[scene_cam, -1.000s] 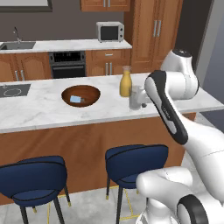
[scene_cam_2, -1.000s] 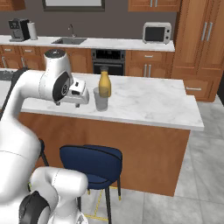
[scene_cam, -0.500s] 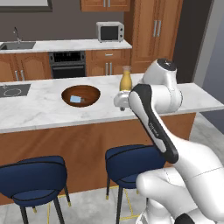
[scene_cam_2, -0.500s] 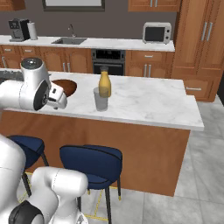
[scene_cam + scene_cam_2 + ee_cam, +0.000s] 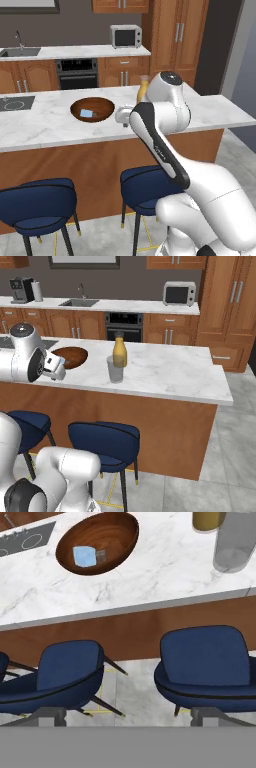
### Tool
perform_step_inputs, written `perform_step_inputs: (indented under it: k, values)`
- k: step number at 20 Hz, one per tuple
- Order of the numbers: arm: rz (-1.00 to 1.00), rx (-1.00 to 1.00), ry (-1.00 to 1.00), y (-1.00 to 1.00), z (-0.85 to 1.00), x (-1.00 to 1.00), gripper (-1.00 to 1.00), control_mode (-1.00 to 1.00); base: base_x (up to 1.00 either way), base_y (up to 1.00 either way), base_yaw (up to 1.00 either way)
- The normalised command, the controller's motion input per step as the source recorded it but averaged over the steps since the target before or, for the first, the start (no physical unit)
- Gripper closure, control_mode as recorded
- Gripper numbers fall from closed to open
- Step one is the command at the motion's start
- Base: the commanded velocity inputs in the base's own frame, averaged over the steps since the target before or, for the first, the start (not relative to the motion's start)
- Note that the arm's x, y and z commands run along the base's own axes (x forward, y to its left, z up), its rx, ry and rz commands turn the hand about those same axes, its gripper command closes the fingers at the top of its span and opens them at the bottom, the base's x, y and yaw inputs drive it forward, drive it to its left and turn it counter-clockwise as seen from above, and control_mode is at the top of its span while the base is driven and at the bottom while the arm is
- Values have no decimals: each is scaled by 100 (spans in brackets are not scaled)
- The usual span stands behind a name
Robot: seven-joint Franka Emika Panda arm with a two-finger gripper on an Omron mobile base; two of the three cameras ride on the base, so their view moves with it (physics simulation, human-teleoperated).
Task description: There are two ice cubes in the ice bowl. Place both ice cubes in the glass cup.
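The ice bowl (image 5: 97, 534) is a wide dark wooden dish on the white marble island (image 5: 45, 127). Two ice cubes lie in it side by side, a pale blue one (image 5: 84, 556) and a fainter clear one (image 5: 101, 556). One cube (image 5: 86, 114) also shows in the left base view inside the bowl (image 5: 102, 106). The glass cup (image 5: 115, 369) stands right of the bowl (image 5: 75, 355), in front of the yellow bottle (image 5: 119, 351). My gripper (image 5: 123, 119) hangs open and empty over the island's front edge, between bowl and cup (image 5: 235, 542). In the right base view the hand (image 5: 55, 368) covers part of the bowl.
Two blue stools (image 5: 202, 662) (image 5: 65, 669) stand below the island's front edge. A black cooktop (image 5: 12, 104) is set into the island's left end. The back counter carries a microwave (image 5: 126, 36) and a sink (image 5: 80, 303).
My arm has swung left from the glass cup toward the ice bowl, and the hand now sits by the island's front edge. The jaws opened slightly wider.
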Motion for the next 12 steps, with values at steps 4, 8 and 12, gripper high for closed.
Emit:
perform_step_inputs:
  k: [4, 8, 12]
  values:
    - [0, 0, 0, 0, 0, 0, -100, -100, 0, 0, 0]
    - [0, -2, 0, 51, -1, 7, -100, -100, 0, 0, 0]
    - [-1, -1, 0, 84, 0, 36, -100, -100, 0, 0, 0]
